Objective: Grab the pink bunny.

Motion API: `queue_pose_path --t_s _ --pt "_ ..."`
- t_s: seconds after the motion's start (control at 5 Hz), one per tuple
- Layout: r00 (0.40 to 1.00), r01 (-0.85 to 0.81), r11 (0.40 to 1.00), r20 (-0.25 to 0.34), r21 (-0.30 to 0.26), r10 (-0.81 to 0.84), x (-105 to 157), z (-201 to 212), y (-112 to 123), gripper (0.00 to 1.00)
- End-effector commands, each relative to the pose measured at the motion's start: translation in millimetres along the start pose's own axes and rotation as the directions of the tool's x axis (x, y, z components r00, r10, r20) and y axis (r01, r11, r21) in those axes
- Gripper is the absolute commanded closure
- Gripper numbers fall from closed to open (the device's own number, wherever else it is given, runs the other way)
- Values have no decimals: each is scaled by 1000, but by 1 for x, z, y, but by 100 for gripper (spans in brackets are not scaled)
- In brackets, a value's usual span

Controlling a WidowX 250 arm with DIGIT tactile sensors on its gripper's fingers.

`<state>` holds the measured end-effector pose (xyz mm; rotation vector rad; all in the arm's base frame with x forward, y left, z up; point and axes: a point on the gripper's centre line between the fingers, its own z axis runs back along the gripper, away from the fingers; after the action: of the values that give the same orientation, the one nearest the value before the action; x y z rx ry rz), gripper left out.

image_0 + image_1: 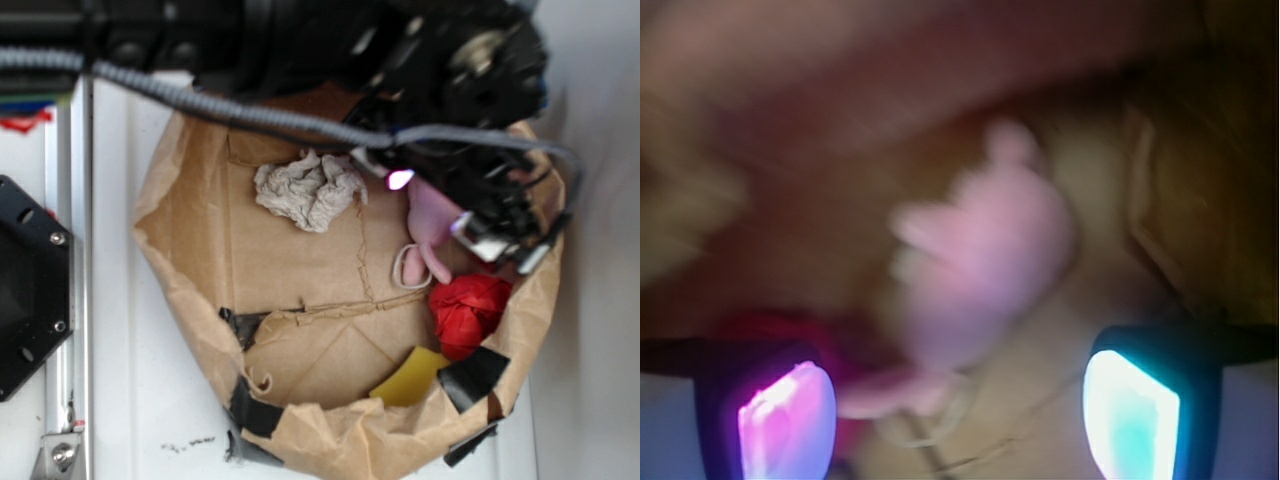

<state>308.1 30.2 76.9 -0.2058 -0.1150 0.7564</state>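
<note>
The pink bunny (432, 228) lies on the floor of a brown paper-lined box (190, 300), at its right side, with its thin white loop (408, 268) towards the front. My gripper (440, 210) hangs right over it, open. In the blurred wrist view the bunny (990, 260) fills the middle, one limb and the loop (930, 425) reaching down between my lit fingertips, and the gripper (960, 415) holds nothing. The left pad (787, 420) glows pink and the right pad (1130, 415) glows cyan, far apart.
A bright red wad of cloth (468, 312) lies just in front of the bunny and shows as a red blur in the wrist view (770, 330). A crumpled off-white paper ball (308, 190) sits at the back left. A yellow piece (412, 378) lies at the front. A black mount (30, 290) is outside on the left.
</note>
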Motion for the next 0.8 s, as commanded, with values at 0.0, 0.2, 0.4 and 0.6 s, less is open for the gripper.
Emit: queue_pose_path --t_s 0.0,0.2,0.4,0.6 --pt "993 33 996 118 -79 -23 -8 0 18 0" --pt "989 -19 996 145 -91 32 6 -8 9 0" --pt "983 -40 995 173 -97 56 20 -8 -3 0" --pt "985 -28 994 165 -104 45 21 2 -4 0"
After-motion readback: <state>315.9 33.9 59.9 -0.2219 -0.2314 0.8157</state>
